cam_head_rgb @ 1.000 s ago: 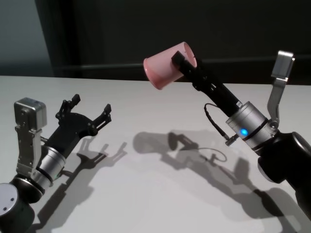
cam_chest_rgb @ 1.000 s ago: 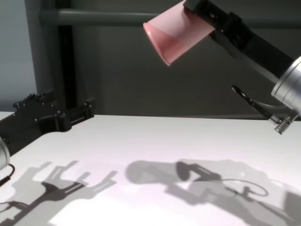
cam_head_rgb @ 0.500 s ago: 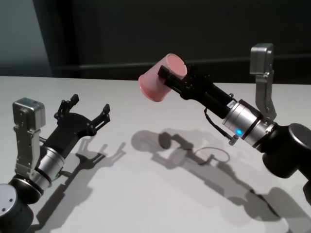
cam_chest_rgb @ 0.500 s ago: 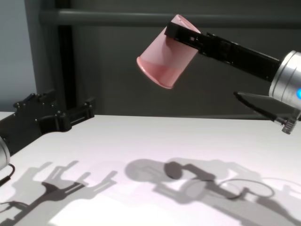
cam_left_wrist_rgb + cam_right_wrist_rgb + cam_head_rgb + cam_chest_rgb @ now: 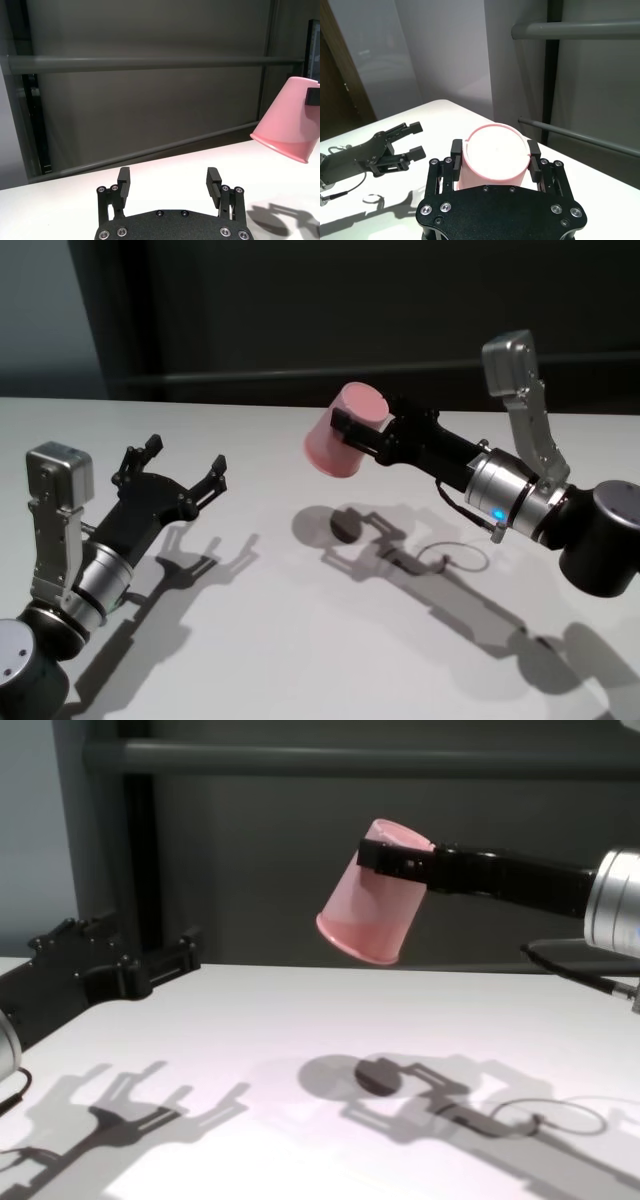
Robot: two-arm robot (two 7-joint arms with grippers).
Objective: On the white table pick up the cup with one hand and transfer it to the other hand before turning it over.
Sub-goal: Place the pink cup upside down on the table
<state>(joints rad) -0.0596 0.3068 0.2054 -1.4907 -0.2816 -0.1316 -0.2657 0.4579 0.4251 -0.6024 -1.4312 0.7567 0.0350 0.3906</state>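
White table [image 5: 300, 640] filled the foreground, with arm shadows across it and a dark wall beyond. At eight o'clock, nearest the robot, the left gripper [image 5: 183, 468] hung low over the surface, its fingers spread wide and holding nothing. Farther off, toward one o'clock, the right gripper [image 5: 358, 430] was clamped on the cup [image 5: 342, 428] near its base. That pink cup was held clear above the table, tilted, mouth facing down toward the left.

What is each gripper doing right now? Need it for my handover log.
Left gripper: open, empty, above the white table.
Right gripper: shut on the cup, held in the air.
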